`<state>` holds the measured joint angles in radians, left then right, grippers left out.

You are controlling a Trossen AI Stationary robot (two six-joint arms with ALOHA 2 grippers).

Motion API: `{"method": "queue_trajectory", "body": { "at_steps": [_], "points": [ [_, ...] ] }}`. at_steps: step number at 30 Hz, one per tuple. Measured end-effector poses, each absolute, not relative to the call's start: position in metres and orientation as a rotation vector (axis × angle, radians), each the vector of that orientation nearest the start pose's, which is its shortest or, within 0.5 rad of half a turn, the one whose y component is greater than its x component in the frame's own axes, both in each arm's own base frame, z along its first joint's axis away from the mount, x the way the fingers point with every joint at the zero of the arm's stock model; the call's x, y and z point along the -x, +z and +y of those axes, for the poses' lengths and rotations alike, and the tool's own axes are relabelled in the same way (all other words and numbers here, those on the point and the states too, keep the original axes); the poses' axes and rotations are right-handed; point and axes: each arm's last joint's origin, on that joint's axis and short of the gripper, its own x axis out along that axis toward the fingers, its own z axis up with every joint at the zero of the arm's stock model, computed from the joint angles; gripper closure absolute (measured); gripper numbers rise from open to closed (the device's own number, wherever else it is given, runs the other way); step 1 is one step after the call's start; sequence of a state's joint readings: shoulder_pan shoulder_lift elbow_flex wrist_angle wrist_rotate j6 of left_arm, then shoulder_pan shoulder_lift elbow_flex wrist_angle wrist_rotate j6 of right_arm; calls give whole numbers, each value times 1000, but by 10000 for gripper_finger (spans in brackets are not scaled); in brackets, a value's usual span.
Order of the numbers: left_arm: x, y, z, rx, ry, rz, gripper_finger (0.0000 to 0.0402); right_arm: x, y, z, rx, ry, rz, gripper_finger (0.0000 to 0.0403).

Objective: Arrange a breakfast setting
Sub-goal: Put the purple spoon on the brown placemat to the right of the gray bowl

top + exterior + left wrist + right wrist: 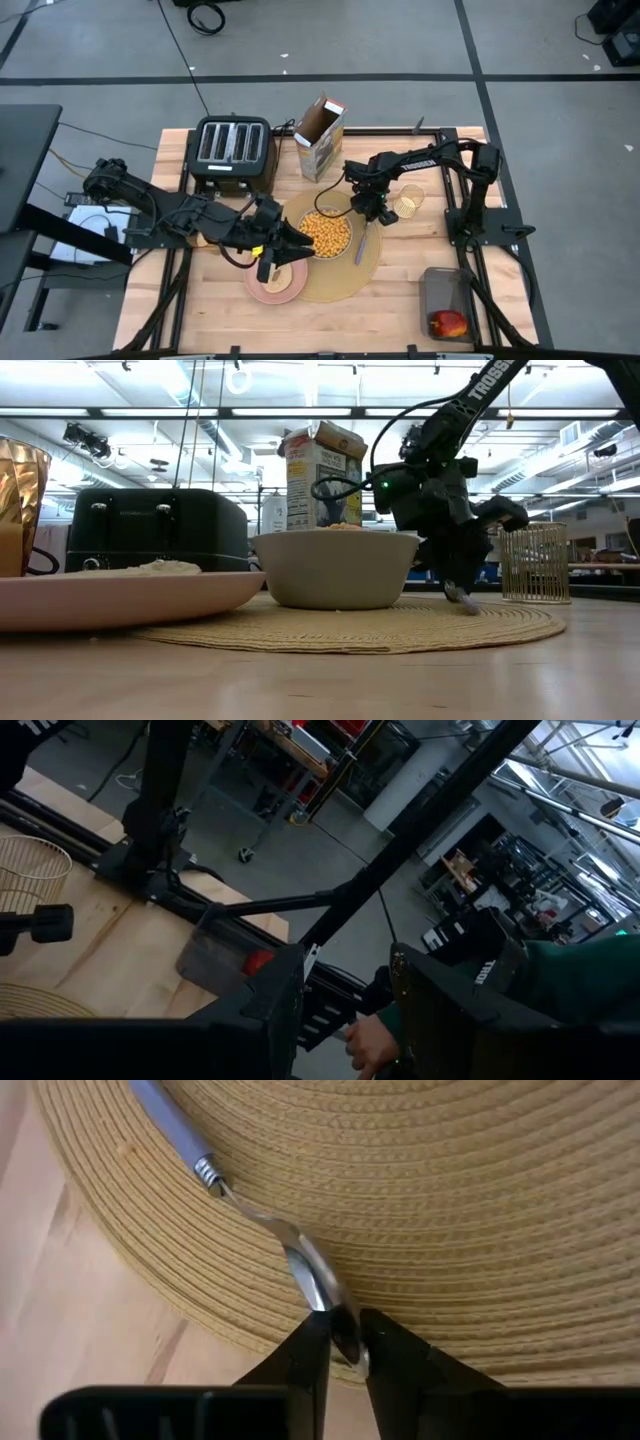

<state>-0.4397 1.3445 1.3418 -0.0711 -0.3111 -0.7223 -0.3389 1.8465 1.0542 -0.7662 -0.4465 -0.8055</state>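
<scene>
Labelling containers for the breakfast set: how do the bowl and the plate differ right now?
The pale grey bowl sits on the tan placemat; the pink plate lies mostly on bare wood, overlapping the mat's edge. The bowl is deep and filled with yellow cereal; the plate is flat and shallow, carrying a pale bread piece. The left arm hangs over the plate, not over the bowl. Both are round and upright.
</scene>
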Motion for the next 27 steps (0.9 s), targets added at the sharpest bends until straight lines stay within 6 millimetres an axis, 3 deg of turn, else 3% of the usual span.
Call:
{"method": "queue_trajectory", "body": {
  "at_steps": [11, 19, 22, 27],
  "points": [
    [-276, 413, -120, 693, -98, 112, 244, -300, 138, -86, 119, 635, 1286, 293],
    [-276, 413, -120, 667, -100, 111, 244, -303, 185, -82, 235, 543, 1328, 271],
    [-276, 413, -120, 665, -100, 111, 244, -294, 203, -76, 141, 420, 1366, 272],
    [-276, 413, -120, 610, -103, 108, 244, -287, 229, -52, -223, 123, 1288, 278]
  ]
}}
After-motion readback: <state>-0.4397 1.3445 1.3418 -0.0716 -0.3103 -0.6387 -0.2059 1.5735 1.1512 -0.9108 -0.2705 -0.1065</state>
